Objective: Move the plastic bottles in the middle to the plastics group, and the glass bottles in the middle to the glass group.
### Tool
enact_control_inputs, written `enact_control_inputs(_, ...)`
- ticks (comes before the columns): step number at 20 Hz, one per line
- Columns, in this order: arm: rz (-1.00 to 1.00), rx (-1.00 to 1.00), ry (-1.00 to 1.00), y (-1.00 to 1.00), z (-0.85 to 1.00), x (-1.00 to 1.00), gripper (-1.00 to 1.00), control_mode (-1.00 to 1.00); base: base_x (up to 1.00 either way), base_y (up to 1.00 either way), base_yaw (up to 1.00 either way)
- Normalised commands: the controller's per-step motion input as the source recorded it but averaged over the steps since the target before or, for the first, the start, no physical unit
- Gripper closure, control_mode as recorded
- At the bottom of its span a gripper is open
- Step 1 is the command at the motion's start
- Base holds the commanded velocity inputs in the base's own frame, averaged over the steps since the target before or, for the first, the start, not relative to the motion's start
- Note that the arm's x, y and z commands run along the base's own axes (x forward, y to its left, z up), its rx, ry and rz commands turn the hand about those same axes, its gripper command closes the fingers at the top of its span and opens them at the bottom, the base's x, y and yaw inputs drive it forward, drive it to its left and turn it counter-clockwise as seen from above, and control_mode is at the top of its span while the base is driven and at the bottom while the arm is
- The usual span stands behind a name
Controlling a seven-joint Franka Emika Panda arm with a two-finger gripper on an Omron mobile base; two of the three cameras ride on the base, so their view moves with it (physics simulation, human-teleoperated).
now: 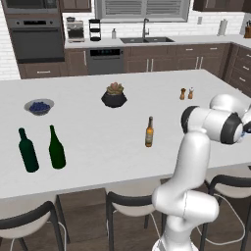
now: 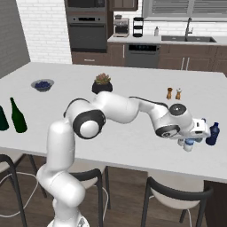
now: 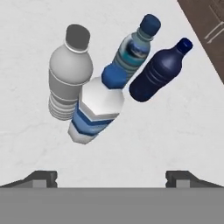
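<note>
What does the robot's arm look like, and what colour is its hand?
The arm is smooth, shiny white, made of fat rounded tubes with dark grey rings at the joints. Its hand is white and blocky, with two small dark grey fingertips.

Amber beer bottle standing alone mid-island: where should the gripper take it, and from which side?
Grip the slim amber-brown glass beer bottle around its wider yellowish body, below the narrow dark neck, probably coming in level from the robot's side. It stands upright with bare white countertop all round, so nothing blocks a side approach.
</note>
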Motion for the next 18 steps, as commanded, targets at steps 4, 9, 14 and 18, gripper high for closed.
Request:
enact_control_inputs(4, -0.02, 0.04, 0.04, 0.26, 0.40, -0.60, -1.00, -1.00, 0.00, 0.00, 0.00)
enact_control_inputs(9, -0.01, 0.00, 0.00, 0.49, 0.47, -0.50, -1.00, -1.00, 0.00, 0.00, 0.00)
enact_control_inputs(14, -0.06, 0.00, 0.00, 0.57, 0.46, -0.41, -1.00, -1.00, 0.00, 0.00, 0.00)
enact_control_inputs(18, -0.06, 0.03, 0.00, 0.65, 0.34, -0.36, -1.00, -1.00, 0.00, 0.00, 0.00)
